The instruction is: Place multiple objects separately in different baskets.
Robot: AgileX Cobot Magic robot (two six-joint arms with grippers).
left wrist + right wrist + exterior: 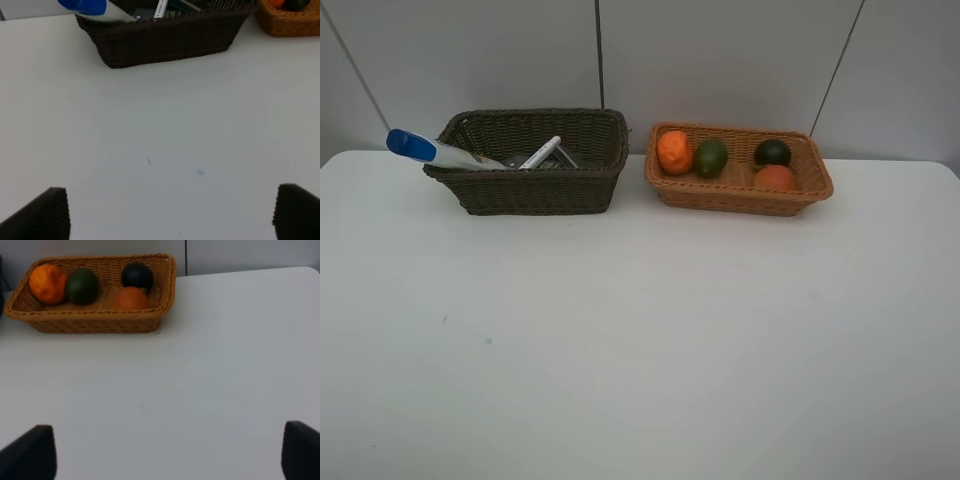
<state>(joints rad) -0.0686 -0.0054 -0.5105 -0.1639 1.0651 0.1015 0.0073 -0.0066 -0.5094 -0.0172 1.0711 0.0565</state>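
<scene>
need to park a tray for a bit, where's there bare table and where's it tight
The white table is bare across the whole stretch in front of both baskets. A narrow strip of table separates the dark brown basket from the light orange-tan basket. The tan basket is crowded with four fruits; the blue-capped tube overhangs the dark basket's left rim.

White table (640, 340) with faint specks, perhaps stains; grey panelled wall (720, 60) behind.
</scene>
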